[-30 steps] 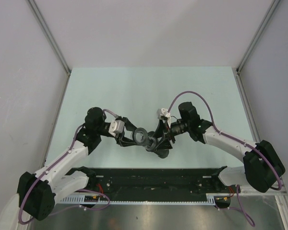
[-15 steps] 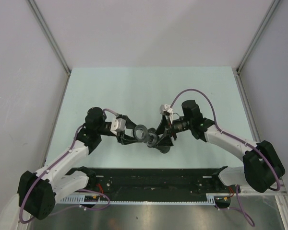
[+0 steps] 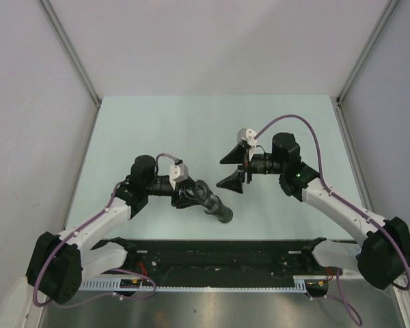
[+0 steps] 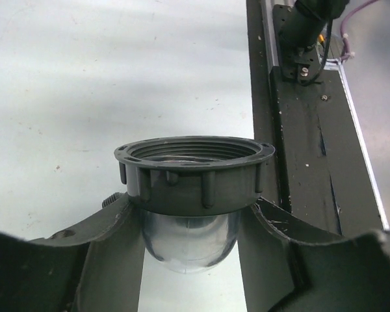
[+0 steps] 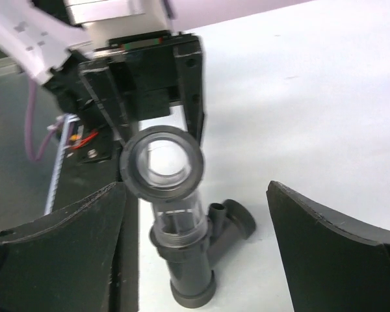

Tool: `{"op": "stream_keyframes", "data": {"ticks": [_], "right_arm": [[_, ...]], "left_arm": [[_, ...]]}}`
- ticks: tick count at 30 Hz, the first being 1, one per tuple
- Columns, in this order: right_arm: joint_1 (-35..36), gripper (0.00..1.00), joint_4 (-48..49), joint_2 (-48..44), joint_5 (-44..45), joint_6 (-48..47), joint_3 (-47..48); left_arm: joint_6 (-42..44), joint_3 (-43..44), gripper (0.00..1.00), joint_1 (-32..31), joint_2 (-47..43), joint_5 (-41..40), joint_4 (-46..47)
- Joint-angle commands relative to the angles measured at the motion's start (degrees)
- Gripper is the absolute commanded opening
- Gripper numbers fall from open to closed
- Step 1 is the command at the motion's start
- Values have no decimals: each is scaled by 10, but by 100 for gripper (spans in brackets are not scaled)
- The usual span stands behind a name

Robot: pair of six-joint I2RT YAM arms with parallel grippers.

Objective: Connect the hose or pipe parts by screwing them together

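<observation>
The pipe parts hang together as one piece: a dark grey ring nut (image 4: 194, 172) (image 5: 161, 162) on a clear tube (image 5: 175, 218), whose threaded end sits in a dark grey T-shaped fitting (image 5: 190, 276) (image 3: 221, 210) with a side branch (image 5: 233, 224). My left gripper (image 3: 193, 194) (image 4: 194, 203) is shut on the clear tube just under the nut. The fitting points down and to the right, low over the table. My right gripper (image 3: 221, 173) (image 5: 196, 188) stands wide open, up and to the right of the piece, touching nothing.
A black rail (image 3: 219, 254) (image 4: 299, 162) runs along the near edge of the pale green table (image 3: 191, 123). Grey walls with metal posts (image 3: 72, 55) close in the left, the back and the right.
My right gripper opened, let go of the fitting and drew back up and away. My left gripper came down with the piece, which now tilts down towards the table.
</observation>
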Motion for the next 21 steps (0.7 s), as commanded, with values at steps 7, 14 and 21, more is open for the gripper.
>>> {"op": "stream_keyframes", "data": {"ticks": [7,14,21], "right_arm": [[37,94,31,-74,302,-8,-3],[71,98,52,-142,316,-57,-30],[99,99,98,-202,298,-150,-86]], "left_arm": [[-306,79,0,10,-23,-215,-4],[-439,123,0,15,-42,-248,-43],[-556,190,0,24,-53,-280,-111]]}}
